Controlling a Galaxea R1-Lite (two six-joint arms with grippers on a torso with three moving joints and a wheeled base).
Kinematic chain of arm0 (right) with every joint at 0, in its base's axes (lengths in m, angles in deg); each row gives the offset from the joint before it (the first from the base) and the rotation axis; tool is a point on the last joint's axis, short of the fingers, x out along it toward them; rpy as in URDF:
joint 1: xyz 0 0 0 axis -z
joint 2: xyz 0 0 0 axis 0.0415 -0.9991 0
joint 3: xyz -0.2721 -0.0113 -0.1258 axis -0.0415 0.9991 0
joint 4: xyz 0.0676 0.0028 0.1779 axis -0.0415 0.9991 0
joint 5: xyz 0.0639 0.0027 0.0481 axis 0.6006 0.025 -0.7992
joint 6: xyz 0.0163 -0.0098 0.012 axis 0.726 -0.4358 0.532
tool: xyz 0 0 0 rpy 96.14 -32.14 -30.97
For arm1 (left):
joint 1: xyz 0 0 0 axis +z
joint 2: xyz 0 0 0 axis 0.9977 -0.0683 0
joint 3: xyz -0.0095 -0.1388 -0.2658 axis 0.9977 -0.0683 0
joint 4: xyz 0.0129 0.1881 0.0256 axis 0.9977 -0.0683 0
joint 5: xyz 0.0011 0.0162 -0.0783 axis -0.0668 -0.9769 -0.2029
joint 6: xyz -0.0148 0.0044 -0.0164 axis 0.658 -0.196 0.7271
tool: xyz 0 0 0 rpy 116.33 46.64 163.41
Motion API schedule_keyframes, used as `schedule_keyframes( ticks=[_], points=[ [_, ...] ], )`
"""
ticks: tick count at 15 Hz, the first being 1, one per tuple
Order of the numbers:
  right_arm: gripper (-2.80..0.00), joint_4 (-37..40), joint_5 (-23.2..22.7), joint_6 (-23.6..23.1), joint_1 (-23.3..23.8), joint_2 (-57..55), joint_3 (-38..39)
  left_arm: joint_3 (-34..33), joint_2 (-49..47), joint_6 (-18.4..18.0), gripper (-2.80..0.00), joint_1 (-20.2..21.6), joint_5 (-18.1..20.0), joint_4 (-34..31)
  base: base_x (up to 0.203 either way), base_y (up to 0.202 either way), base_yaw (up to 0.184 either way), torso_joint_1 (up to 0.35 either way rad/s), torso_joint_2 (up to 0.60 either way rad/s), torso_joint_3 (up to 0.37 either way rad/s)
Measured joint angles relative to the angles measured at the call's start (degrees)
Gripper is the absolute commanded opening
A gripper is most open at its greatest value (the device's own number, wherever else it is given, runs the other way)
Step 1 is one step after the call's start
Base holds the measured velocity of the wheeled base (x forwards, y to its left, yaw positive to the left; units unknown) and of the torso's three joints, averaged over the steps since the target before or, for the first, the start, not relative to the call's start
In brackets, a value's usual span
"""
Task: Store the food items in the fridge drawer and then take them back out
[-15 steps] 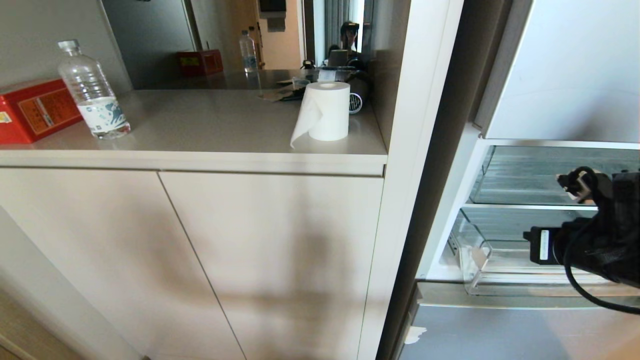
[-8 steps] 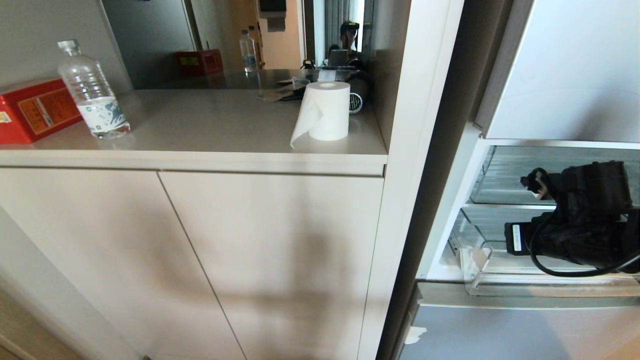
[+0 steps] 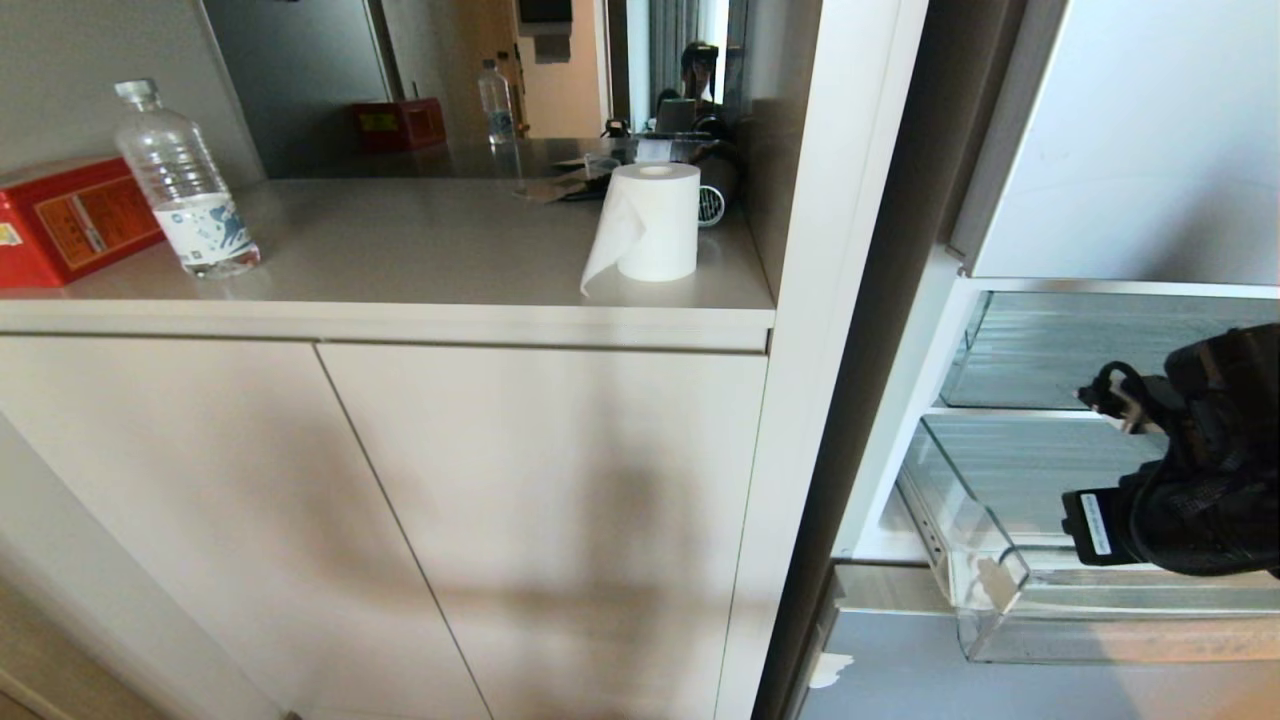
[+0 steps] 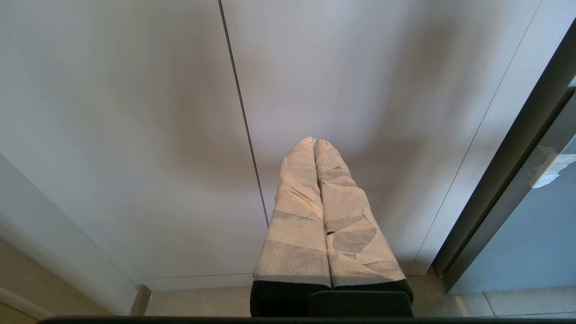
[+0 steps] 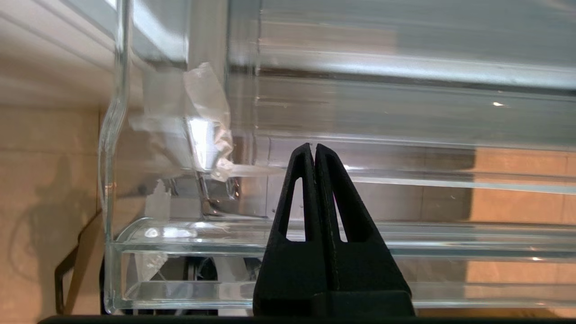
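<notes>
A clear plastic fridge drawer [image 3: 985, 580] sticks out from the open fridge, its thick transparent front wall jutting forward over the pale-blue door panel [image 3: 1000, 680] below it. Inside the drawer only a ribbed floor and a crumpled scrap of clear film near one corner can be seen; no fruit is visible anywhere in these views. The right gripper [image 5: 313, 150], black with triangular fingers, sits over the drawer just behind its front wall, its two fingers pressed flat together and holding nothing. In the head view only the arm's black wrist and cabling show, above the drawer. A second clear compartment [image 3: 1040, 350] lies directly above the drawer. To the left of the drawer stands a beige cabinet [image 3: 400, 500] whose counter carries a paper roll [image 3: 655, 222], a water bottle [image 3: 185, 185] and a red box [image 3: 70, 220]. The left gripper [image 4: 315, 146], wrapped in pale tape, hangs well left of the drawer in front of the cabinet doors, fingers together and empty.
</notes>
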Motion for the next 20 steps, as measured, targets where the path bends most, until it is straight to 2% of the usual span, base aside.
schedule_keyframes(
  ticks=[3, 8, 11, 16, 20],
  points=[
    [-2.80, 8.8, -0.1, 0.4, 1.2, 2.5, -2.7, 0.0, 0.0, 0.0, -2.80, 0.0, 0.0, 0.0, 0.000, 0.000, 0.000, 0.000, 0.00, 0.000],
    [-2.80, 9.6, -0.1, -0.4, 1.5, 4.2, -0.4, 0.0, 0.0, 0.0, -2.80, 0.0, 0.0, 0.0, 0.000, 0.000, 0.000, 0.000, 0.00, 0.000],
    [-2.80, 13.1, -0.1, -0.4, 1.6, 7.0, 0.9, 0.0, 0.0, 0.0, -2.80, 0.0, 0.0, 0.0, 0.000, 0.000, 0.000, 0.000, 0.00, 0.000],
    [-2.80, 12.5, -0.1, -0.3, 1.6, 7.6, 1.7, 0.0, 0.0, 0.0, -2.80, 0.0, 0.0, 0.0, 0.000, 0.000, 0.000, 0.000, 0.00, 0.000],
    [-2.80, 12.5, 0.0, -2.5, 1.3, 14.1, 5.5, 0.0, 0.0, 0.0, -2.80, 0.0, 0.0, 0.0, 0.000, 0.000, 0.000, 0.000, 0.00, 0.000]
  ],
)
